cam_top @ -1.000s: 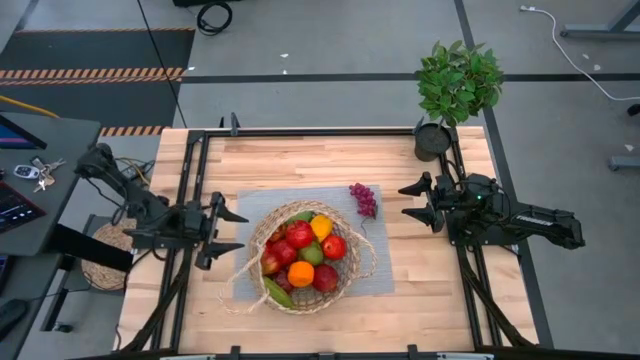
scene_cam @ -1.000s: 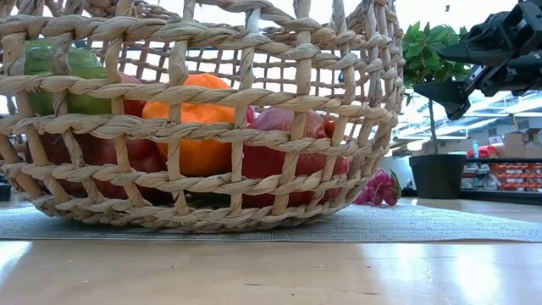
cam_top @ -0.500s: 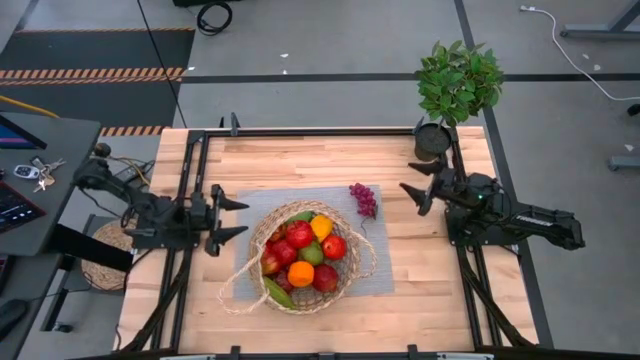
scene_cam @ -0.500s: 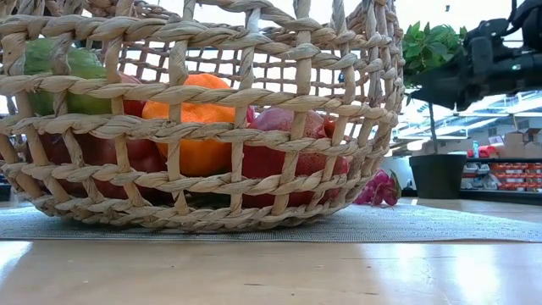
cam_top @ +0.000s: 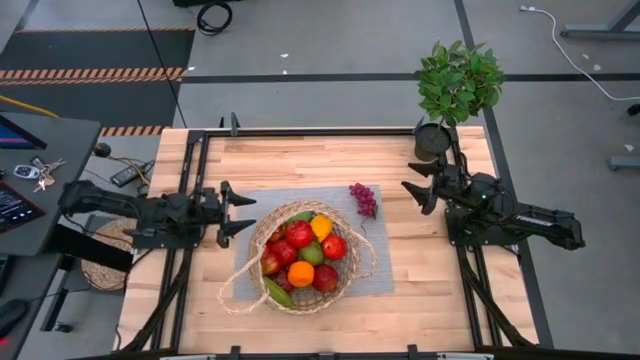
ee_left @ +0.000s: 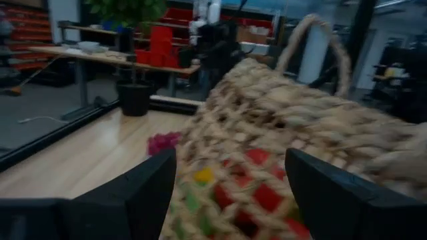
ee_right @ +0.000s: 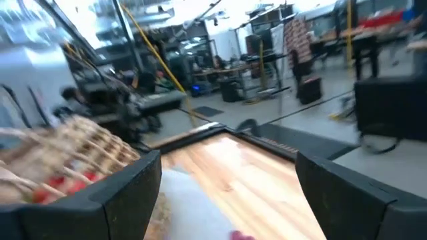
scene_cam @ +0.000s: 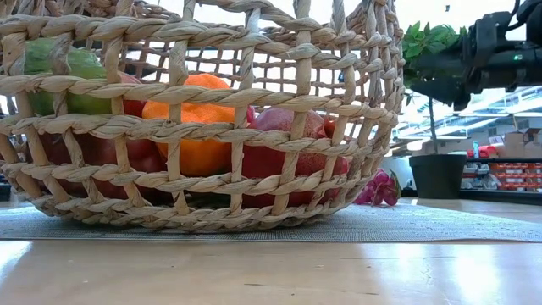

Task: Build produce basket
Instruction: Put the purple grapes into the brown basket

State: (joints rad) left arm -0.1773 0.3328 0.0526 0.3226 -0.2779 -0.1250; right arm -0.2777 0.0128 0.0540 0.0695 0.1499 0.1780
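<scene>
The wicker basket point(cam_top: 305, 258) stands on a grey mat point(cam_top: 250, 205) in the middle of the table. It is filled with produce: red apples, an orange point(cam_top: 300, 272), a green fruit and a yellow piece. A purple bunch of grapes point(cam_top: 363, 199) lies on the mat just beyond the basket's far right rim. My left gripper point(cam_top: 248, 211) hovers open, level, left of the basket; its wrist view looks at the basket wall point(ee_left: 300, 133). My right gripper point(cam_top: 410, 177) hovers open to the right of the grapes and holds nothing.
A potted plant point(cam_top: 455, 85) stands at the table's far right corner, close behind my right gripper. Black rails point(cam_top: 190, 200) run along both sides of the table. A flat woven mat point(cam_top: 100, 262) lies off the table's left side. Bare wood lies before and behind the mat.
My left gripper has swung toward the table's far edge and a little toward the basket, sinking as its arm folded back. My right gripper has moved and turned its fingers toward the far edge. Both stay open; the basket and grapes have not moved.
</scene>
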